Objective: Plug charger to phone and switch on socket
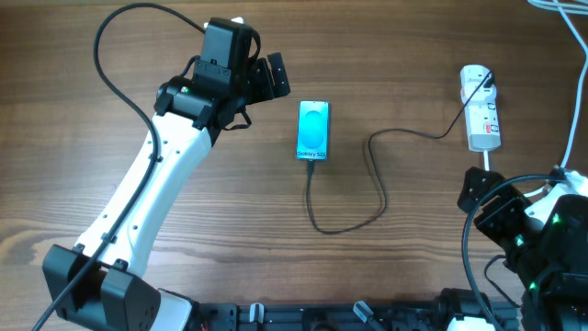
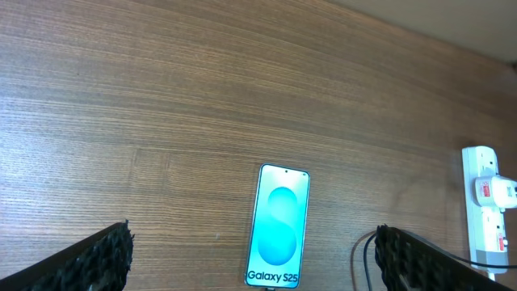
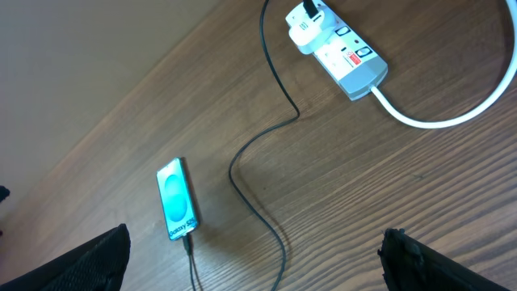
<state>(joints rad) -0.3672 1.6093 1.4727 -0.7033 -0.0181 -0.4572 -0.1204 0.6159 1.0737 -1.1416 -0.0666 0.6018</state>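
Note:
The phone (image 1: 313, 130) lies flat mid-table with its cyan screen up; it also shows in the left wrist view (image 2: 278, 228) and the right wrist view (image 3: 177, 199). The thin black charger cable (image 1: 378, 188) runs from the phone's near end, loops, and reaches a plug on the white socket strip (image 1: 481, 112). Its connector tip (image 3: 187, 239) sits at the phone's port. The strip's red switch (image 3: 352, 59) shows in the right wrist view. My left gripper (image 1: 262, 75) is open, left of and beyond the phone. My right gripper (image 1: 496, 198) is open, near the strip's front end.
A thick white cord (image 3: 440, 113) leaves the strip and curves along the table's right side (image 1: 577, 92). The left arm's black cable arches over the left half (image 1: 119, 87). Bare wood lies between phone and strip.

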